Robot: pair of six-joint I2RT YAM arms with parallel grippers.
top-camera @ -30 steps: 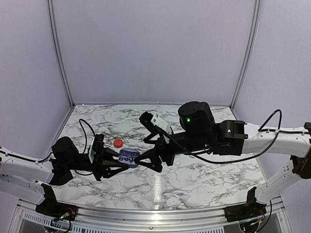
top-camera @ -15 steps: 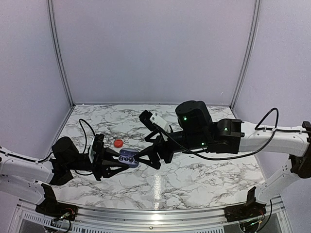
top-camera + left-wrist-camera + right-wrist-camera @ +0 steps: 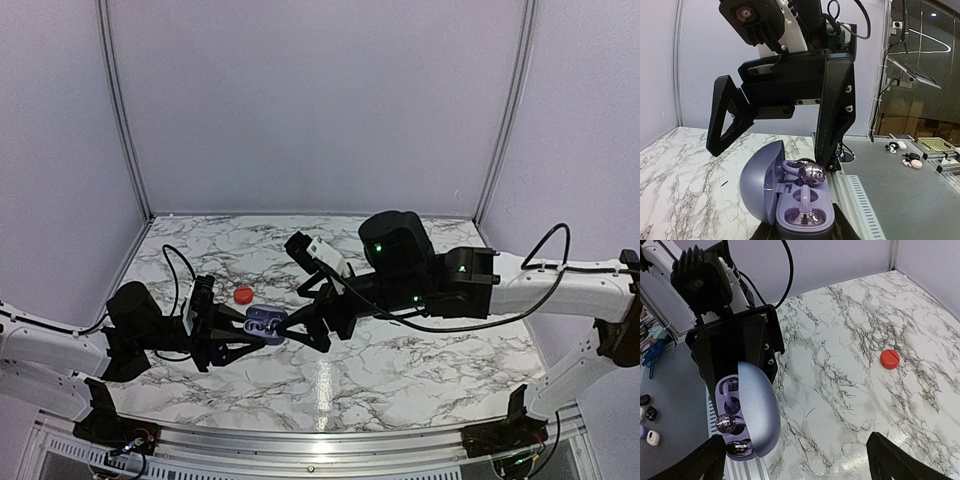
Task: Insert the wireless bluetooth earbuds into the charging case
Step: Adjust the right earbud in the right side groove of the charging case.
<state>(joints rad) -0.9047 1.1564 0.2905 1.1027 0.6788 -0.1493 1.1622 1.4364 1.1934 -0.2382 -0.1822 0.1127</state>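
My left gripper (image 3: 248, 330) is shut on the lavender charging case (image 3: 266, 324), holding it above the marble with its lid (image 3: 759, 184) swung open. One glossy silvery earbud (image 3: 805, 218) sits down in the near well. A second earbud (image 3: 813, 173) rests high on the far well, its stem loop behind it. My right gripper (image 3: 301, 335) is open with nothing in it, its black fingers (image 3: 836, 107) spread just beyond the case, one close to the upper earbud. In the right wrist view the case (image 3: 758, 410) and the raised earbud (image 3: 723, 423) sit at lower left.
A small red disc (image 3: 243, 295) lies on the marble table (image 3: 400, 370) behind the case, also seen as the red disc (image 3: 889, 359) in the right wrist view. Grey walls close the back and sides. Beyond the table edge stands a grey bench (image 3: 920, 200) with small items.
The right arm has edged slightly left, its open fingers closer around the case. The left arm and the case have not moved.
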